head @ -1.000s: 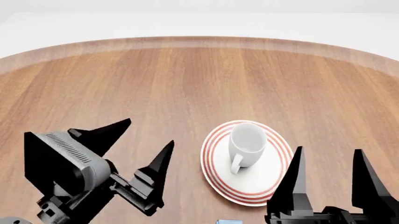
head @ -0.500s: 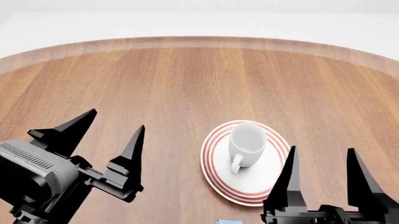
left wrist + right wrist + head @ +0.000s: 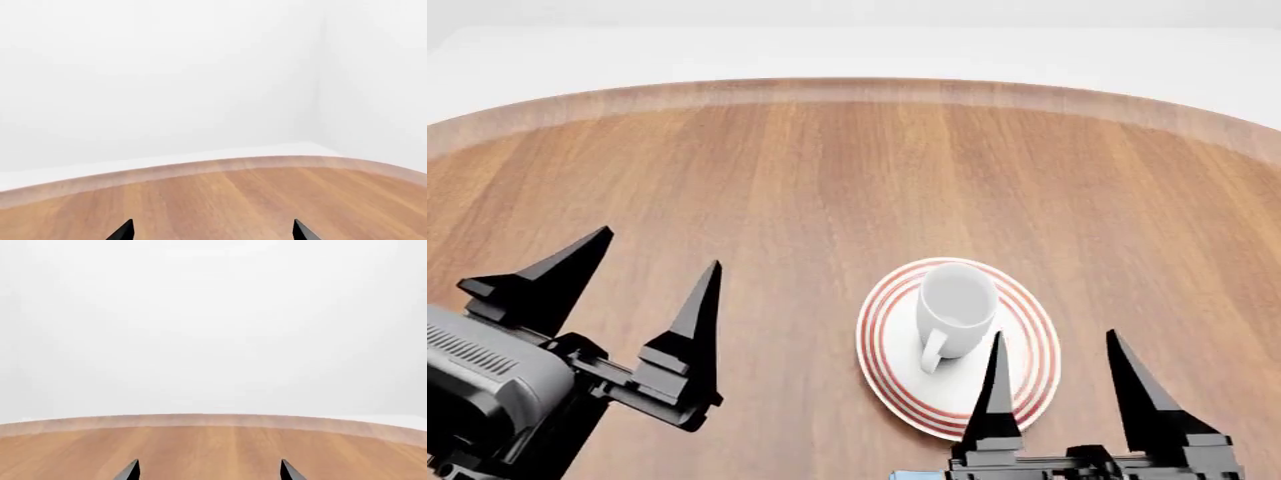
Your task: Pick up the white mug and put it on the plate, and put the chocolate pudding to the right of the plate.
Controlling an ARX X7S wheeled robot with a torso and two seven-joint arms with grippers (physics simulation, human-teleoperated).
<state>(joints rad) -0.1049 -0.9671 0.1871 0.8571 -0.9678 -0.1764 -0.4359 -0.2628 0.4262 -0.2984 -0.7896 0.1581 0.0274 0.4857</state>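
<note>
1. The robot's black right end effector (image 3: 1054, 365) hung low at the near edge of the head view, its two pointed fingers spread wide and holding nothing, the left tip over the right part of the plate, the right tip over bare wood beside it.
2. The black left end effector (image 3: 654, 265) was likewise wide apart and empty, poised over bare wood well to the left of the plate.
3. The plain glossy white ceramic mug (image 3: 954, 310) stood upright on the round white plate with concentric red rings (image 3: 888, 375), its loop handle turned toward the robot; that half of the task looked finished.
4. A sliver of blue at the head view's bottom edge, just left of the right end effector, was probably the chocolate pudding box (image 3: 916, 474), though too little showed to be sure; it lay nearer the robot than the plate, not yet to its right.
5. Both wrist views showed only fingertips, the round wooden tabletop (image 3: 827, 170) and white walls, suggesting each arm was held level, awaiting the pudding pick.
</note>
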